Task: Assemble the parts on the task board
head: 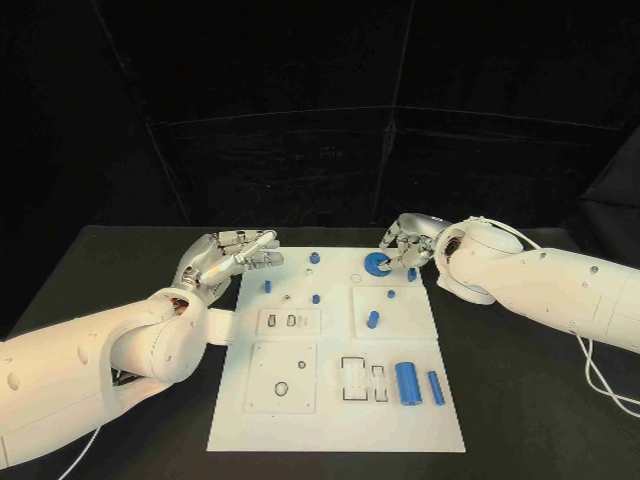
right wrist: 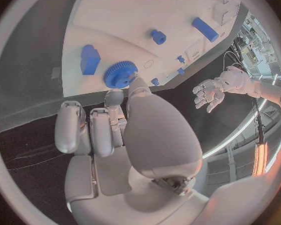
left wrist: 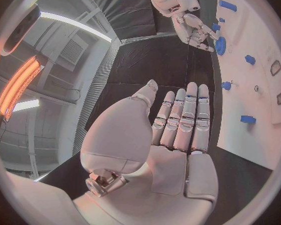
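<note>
On the far end of the white rectangular task board (head: 335,400), the round blue toothed gear (head: 381,264) is sitting, with the right hand (head: 411,243) touching it, fingertips curled onto its edge. Off the board's far-left corner, the left hand (head: 234,254) is hovering, fingers extended together, holding nothing.

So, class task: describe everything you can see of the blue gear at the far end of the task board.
The blue gear is a round, toothed wheel of what looks like plastic, with fine teeth round its rim. It lies flat at the far end of the white task board. The right hand is at it, fingertips touching its edge. A blocky blue part stands apart beside it.
</note>
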`<action>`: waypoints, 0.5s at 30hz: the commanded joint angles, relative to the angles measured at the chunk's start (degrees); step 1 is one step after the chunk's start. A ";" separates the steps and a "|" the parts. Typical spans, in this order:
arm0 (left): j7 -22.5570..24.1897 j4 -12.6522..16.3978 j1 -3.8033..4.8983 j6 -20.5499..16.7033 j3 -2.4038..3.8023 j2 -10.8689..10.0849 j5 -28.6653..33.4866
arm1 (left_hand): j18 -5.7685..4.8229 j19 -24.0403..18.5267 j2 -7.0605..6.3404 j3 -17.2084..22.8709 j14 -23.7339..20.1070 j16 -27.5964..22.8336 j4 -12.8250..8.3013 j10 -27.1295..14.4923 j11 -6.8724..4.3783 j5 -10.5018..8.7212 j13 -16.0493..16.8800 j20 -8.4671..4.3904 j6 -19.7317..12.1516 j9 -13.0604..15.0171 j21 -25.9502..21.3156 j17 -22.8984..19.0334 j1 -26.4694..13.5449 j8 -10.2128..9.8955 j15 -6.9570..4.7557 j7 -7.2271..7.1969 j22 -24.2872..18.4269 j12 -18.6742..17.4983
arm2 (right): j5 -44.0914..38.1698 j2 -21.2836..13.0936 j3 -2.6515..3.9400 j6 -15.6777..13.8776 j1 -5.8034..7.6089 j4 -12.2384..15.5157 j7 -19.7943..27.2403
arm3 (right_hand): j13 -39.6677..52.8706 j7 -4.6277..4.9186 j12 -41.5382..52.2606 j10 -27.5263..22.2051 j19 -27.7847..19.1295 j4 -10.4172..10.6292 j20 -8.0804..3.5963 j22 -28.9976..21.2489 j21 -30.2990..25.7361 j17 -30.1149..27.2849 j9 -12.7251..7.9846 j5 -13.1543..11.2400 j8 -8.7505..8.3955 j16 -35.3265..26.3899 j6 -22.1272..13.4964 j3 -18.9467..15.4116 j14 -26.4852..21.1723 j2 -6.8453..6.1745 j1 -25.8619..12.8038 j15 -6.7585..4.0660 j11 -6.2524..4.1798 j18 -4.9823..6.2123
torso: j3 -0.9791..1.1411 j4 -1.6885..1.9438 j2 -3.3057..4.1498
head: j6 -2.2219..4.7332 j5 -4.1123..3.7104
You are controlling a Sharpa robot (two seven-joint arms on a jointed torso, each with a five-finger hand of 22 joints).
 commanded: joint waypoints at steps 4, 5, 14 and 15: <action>0.29 -0.04 0.07 0.75 0.06 0.07 -0.05 | 0.35 0.34 0.27 0.05 -0.02 -0.18 -0.44 -0.49 -0.01 0.37 -0.04 -0.01 -0.41 -0.02 -0.40 -0.07 0.22 -0.30 0.11 0.49 -0.09 -0.22 | -0.73 0.53 0.05 1.35 0.09 -0.42 0.17 | 6.60 -0.32 5.98 2.17 0.99 -0.76 -0.11 0.84 0.69 2.24 0.04 0.31 0.70 1.21 0.59 -0.30 3.70 0.68 0.93 0.24 -0.02 -1.31 | -0.01 -0.01 -0.02 | -0.12 0.03; 0.29 -0.05 0.07 0.74 0.06 0.08 -0.05 | 0.35 0.34 0.27 0.05 -0.02 -0.18 -0.44 -0.49 -0.01 0.37 -0.04 -0.01 -0.41 -0.02 -0.40 -0.07 0.22 -0.30 0.11 0.49 -0.09 -0.22 | -0.88 0.59 0.05 1.41 0.09 -0.47 0.17 | 7.55 -0.33 6.84 2.50 1.06 -0.84 -0.11 0.95 0.74 2.53 0.05 0.32 0.81 1.36 0.70 -0.33 3.73 0.81 1.02 0.23 -0.03 -1.33 | -0.03 -0.02 -0.02 | -0.13 0.04; 0.28 -0.17 0.07 0.73 0.06 0.09 -0.05 | 0.35 0.36 0.31 0.17 0.00 -0.21 -0.57 -0.48 -0.01 0.36 -0.03 -0.01 -0.41 -0.02 -0.42 -0.07 0.29 -0.31 0.11 0.48 -0.12 -0.25 | -1.89 0.89 0.04 1.74 0.08 -0.53 0.33 | 13.58 -0.58 12.18 4.72 1.78 -1.86 -0.20 2.00 1.23 4.27 0.12 0.34 1.72 2.26 2.05 -0.40 3.97 1.78 1.91 0.12 -0.22 -1.54 | 0.02 -0.08 0.00 | -0.40 0.08; 0.28 -0.18 0.07 0.73 0.06 0.09 -0.05 | 0.35 0.36 0.31 0.17 0.00 -0.21 -0.57 -0.48 -0.01 0.36 -0.03 -0.01 -0.41 -0.02 -0.42 -0.07 0.29 -0.31 0.11 0.48 -0.12 -0.25 | -2.08 0.92 0.04 1.81 0.07 -0.47 0.33 | 13.67 -0.58 12.26 4.76 1.79 -1.88 -0.20 2.02 1.24 4.32 0.12 0.34 1.73 2.29 2.07 -0.40 3.98 1.78 1.91 0.11 -0.22 -1.55 | 0.02 -0.08 -0.01 | -0.42 0.06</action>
